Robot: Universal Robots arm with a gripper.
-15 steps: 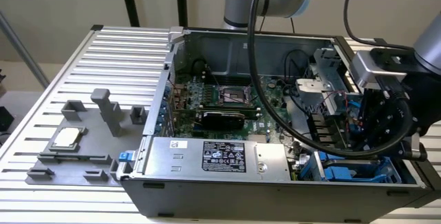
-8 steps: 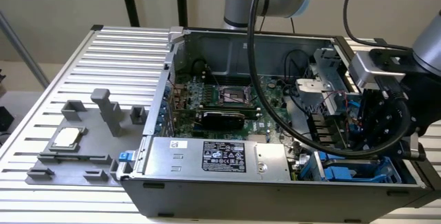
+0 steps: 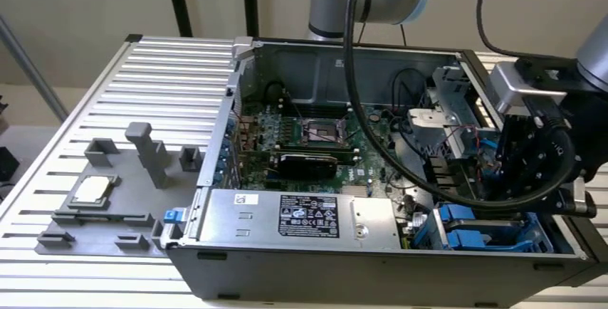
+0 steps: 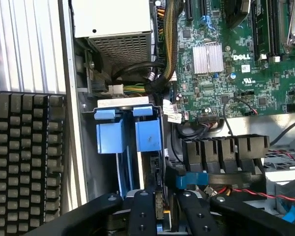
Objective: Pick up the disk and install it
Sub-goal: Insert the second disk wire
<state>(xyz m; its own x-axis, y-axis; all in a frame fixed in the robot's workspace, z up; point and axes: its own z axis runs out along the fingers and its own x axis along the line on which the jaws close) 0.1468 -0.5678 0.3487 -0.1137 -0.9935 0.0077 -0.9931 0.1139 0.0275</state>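
The disk stands on edge in the drive bay at the case's front corner, its bright blue carrier tab facing the wrist camera, beside a second blue carrier. My gripper is right over it. Its two black fingers flank the disk's thin edge and look shut on it. In the exterior view the gripper hangs at the exterior view's right, low over the blue carriers inside the open computer case.
A power supply lies along the case front, with the motherboard behind it. Thick black cables cross the case. A grey fixture holding a square silver chip sits on the slatted table. A keyboard lies outside the case.
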